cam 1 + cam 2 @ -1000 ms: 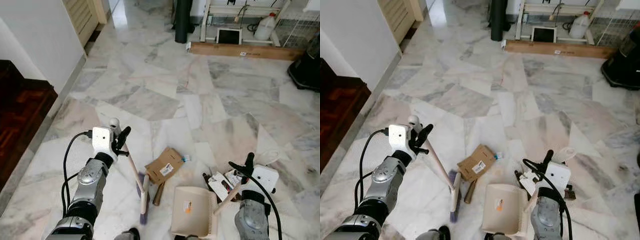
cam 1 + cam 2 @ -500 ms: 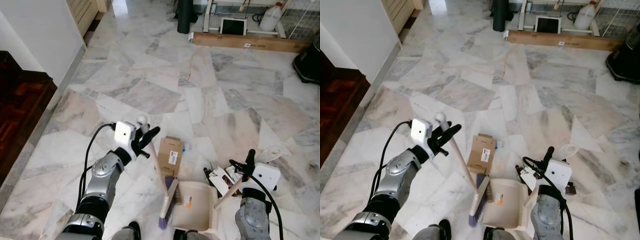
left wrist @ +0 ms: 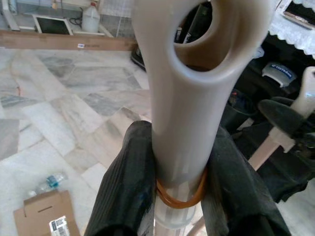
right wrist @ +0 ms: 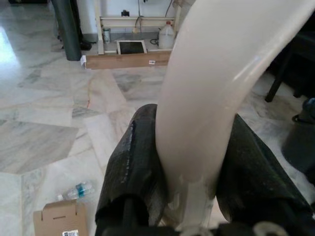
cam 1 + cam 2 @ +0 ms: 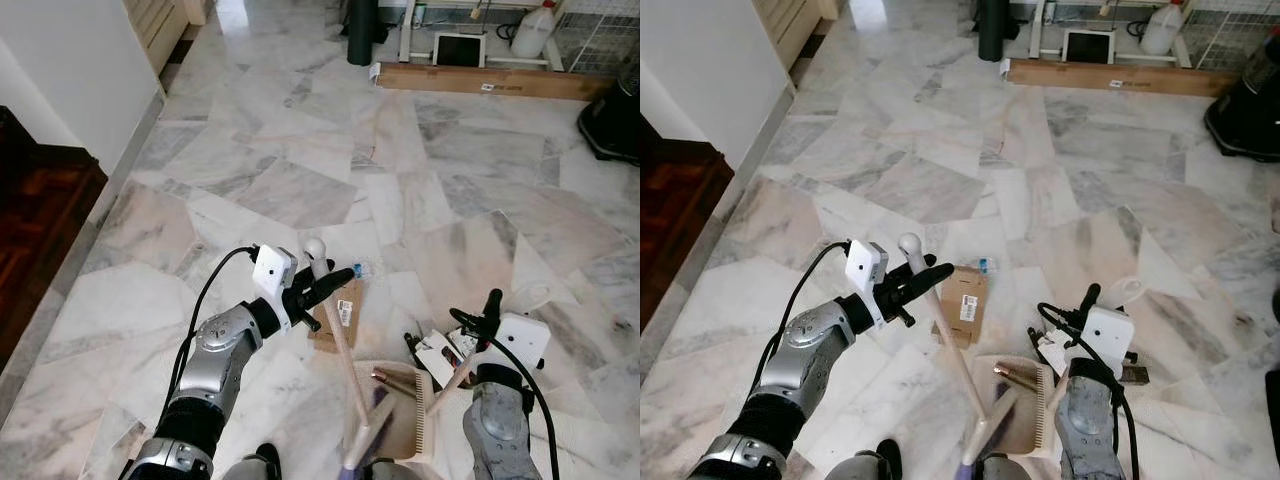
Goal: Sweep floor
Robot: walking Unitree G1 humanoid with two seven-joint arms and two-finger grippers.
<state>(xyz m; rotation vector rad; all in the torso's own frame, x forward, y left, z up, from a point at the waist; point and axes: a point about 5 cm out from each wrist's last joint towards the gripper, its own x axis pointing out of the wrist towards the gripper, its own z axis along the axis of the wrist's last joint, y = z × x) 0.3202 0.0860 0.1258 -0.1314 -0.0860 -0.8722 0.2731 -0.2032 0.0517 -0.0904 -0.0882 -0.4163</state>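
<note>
My left gripper [image 5: 328,283] is shut on the cream broom handle [image 5: 336,330], just below its rounded top. The handle slants down to the purple broom head [image 5: 362,447], which rests in the beige dustpan [image 5: 404,428]. A brown tube [image 5: 385,378] lies in the pan by the comb edge. My right gripper [image 5: 483,332] is shut on the dustpan handle [image 5: 458,372]. A flattened cardboard box [image 5: 340,313] and a small plastic bottle [image 5: 362,268] lie on the marble floor just beyond the pan. In the wrist views black fingers [image 3: 125,187] clamp the broom handle [image 3: 189,98], and fingers [image 4: 130,172] clamp the dustpan handle [image 4: 206,108].
White packets [image 5: 438,357] lie right of the pan. A white wall [image 5: 70,70] and dark wooden floor [image 5: 40,210] are at the left. Far ahead are a long cardboard box, a black post [image 5: 360,30], a white jug [image 5: 530,30] and a black object [image 5: 610,120].
The left arm swung the broom to the right, so its head went from left of the dustpan into it. The brown tube now lies in the pan. The cardboard box shifted.
</note>
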